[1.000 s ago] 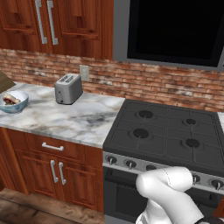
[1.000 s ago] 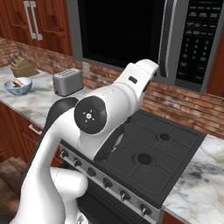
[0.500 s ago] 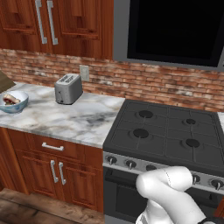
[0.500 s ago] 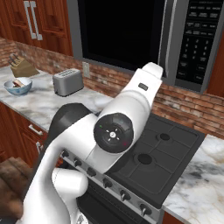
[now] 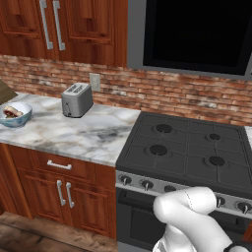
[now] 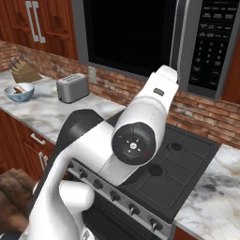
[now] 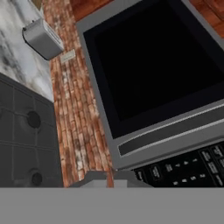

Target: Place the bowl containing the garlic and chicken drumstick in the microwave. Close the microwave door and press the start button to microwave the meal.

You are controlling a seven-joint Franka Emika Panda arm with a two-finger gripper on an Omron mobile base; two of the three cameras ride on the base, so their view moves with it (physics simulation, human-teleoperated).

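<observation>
the pincer (image 7: 108, 180) was closed on nothing, close before the microwave (image 7: 148, 74) with its door (image 7: 175, 131) shut; the hand view caught the keypad (image 7: 192, 168), the right base view the toaster (image 6: 72, 87) and a small blue bowl (image 6: 19, 92)

Microwave (image 6: 140, 37): showing a dark grey frame around black glass. Wall (image 5: 59, 81): wearing red-brown brick with pale mortar. Counter (image 5: 74, 133): showing white marble veined in grey. Toaster (image 5: 77, 100): gleaming silver. Stove (image 5: 187, 152): lying matt black. Cabinets (image 5: 64, 24): glowing reddish wood, silver handles. Small bowl (image 5: 15, 114): showing pale blue-white.
</observation>
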